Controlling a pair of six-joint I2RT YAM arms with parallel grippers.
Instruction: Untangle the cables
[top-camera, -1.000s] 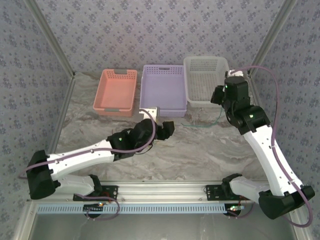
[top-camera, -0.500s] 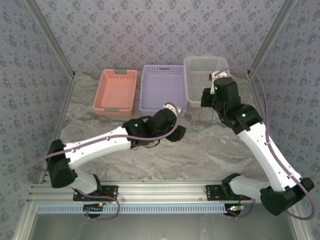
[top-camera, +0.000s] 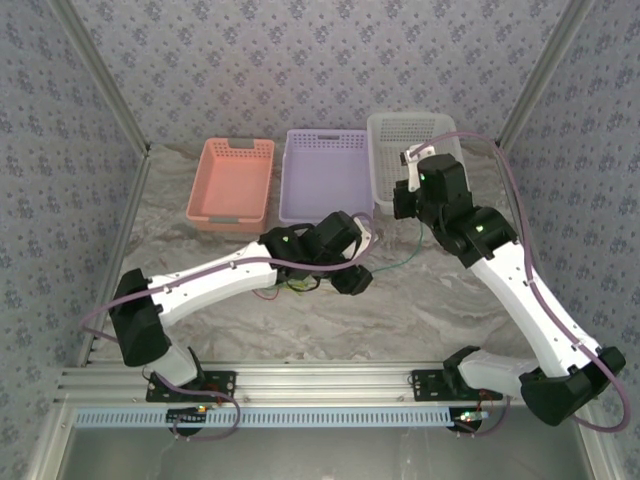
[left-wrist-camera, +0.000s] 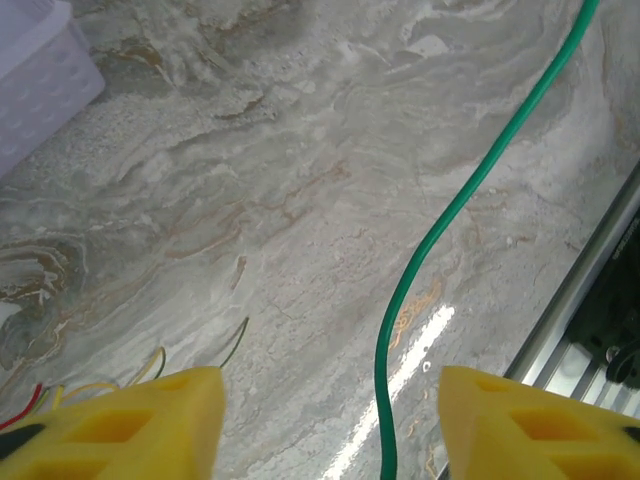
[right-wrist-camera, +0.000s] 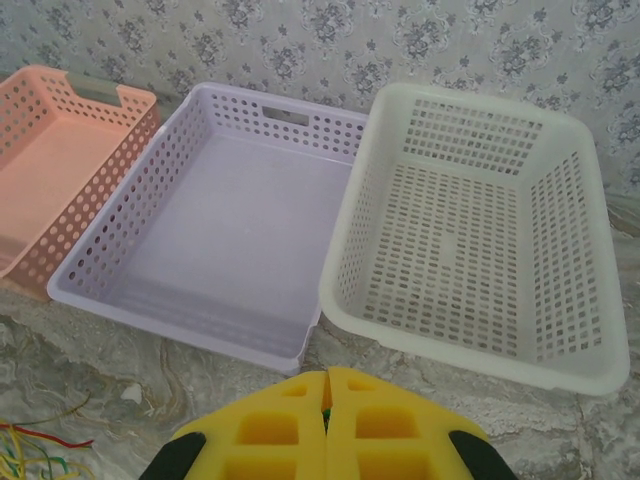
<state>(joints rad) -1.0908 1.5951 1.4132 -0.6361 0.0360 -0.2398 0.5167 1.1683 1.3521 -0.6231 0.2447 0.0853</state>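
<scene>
Reaches farther right than a second ago with the left gripper (top-camera: 352, 280), now past the bundle of yellow and red cables (top-camera: 298, 287) lying on the table (top-camera: 200, 250). Hovers open above the marble, yellow fingers (left-wrist-camera: 120, 415) wide apart, with the green cable (left-wrist-camera: 440, 225) running between them. Follows that cable rightward and up to the right gripper (top-camera: 402, 200), shifted left toward the purple basket (top-camera: 325, 175). Clamps it tight, pads (right-wrist-camera: 270, 420) pressed together, in front of the white basket (right-wrist-camera: 480, 230).
</scene>
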